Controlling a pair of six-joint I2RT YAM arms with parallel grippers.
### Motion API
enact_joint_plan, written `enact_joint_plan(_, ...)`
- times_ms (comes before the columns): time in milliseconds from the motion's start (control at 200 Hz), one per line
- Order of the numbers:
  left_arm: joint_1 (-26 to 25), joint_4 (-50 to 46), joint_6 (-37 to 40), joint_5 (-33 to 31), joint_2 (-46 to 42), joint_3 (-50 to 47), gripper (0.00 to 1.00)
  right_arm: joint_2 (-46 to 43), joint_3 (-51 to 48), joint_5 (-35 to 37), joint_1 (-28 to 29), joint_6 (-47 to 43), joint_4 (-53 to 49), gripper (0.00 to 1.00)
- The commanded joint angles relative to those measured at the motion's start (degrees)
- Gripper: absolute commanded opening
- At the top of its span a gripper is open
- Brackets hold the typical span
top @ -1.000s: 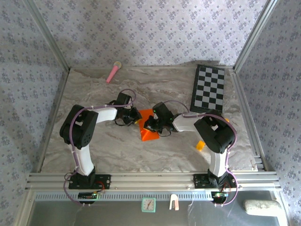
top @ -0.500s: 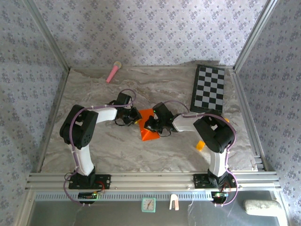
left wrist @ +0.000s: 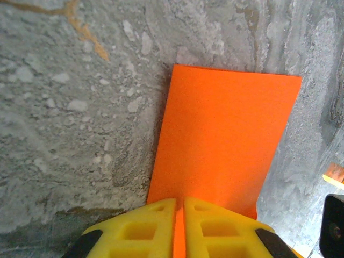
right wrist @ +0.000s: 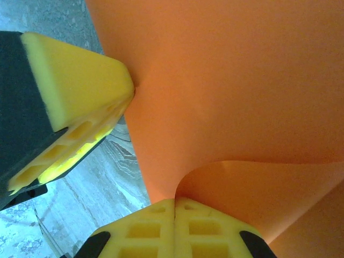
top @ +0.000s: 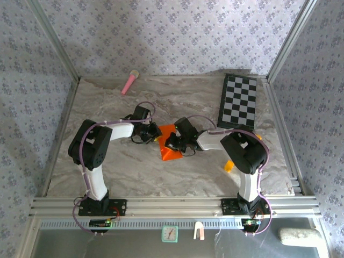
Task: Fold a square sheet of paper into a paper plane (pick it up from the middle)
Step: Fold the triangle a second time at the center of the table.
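While both arms reach inward to the middle of the marble table (top: 107, 102), the orange sheet (top: 170, 154) lies between them, folded into a long strip. In the top view its long axis runs from far to near, leaning slightly right at the near end. That end is a straight edge, not a point. The left gripper (left wrist: 179, 202) is at the left long edge of the orange sheet (left wrist: 226, 134), which stretches flat away from its fingers to a square-cut far edge. The right gripper (right wrist: 174, 202) is clamped on a flap of the orange sheet (right wrist: 242, 80) that curls up between its pads.
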Motion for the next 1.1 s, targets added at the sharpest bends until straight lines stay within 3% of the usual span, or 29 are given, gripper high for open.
enact_joint_plan(0,-0.54,-2.82,-0.08,-0.93,1.37,-0.36,0.14,1.55,0.94,0.06,0.35,0.03,-0.28,0.00)
enact_joint_plan(1094,-0.76,-2.72,-0.26,-0.77,1.15,-0.59,0.13,2.42,1.15,-0.49,0.08,-0.13,0.38,0.00)
